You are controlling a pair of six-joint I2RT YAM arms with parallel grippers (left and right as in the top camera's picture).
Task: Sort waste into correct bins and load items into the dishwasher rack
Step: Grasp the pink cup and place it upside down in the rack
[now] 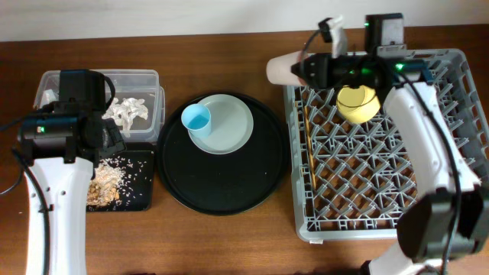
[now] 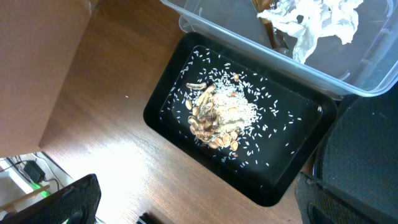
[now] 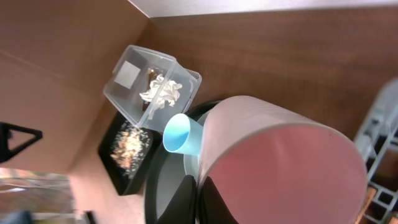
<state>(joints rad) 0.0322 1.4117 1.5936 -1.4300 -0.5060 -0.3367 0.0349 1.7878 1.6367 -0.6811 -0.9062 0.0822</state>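
My right gripper (image 1: 302, 72) is shut on the rim of the pale-pink cup (image 1: 281, 70), held on its side above the dishwasher rack's (image 1: 458, 114) back left corner; its fingers (image 3: 214, 199) pinch the cup wall (image 3: 292, 162). In the rack are the yellow bowl (image 1: 357, 103) and chopsticks (image 1: 309, 145). The light-blue cup (image 1: 196, 118) stands on the round plate (image 1: 233, 126). My left gripper (image 2: 205, 208) hangs open above the black rectangular tray (image 2: 292, 180) holding food scraps (image 2: 217, 118). The clear tub (image 2: 373, 81) holds crumpled tissue (image 2: 317, 25).
The plate and blue cup rest on a large round black tray (image 1: 229, 187) between the bins and the rack. Bare wooden table (image 1: 229, 244) lies in front of it. The left arm's white link (image 1: 57, 206) runs along the table's left side.
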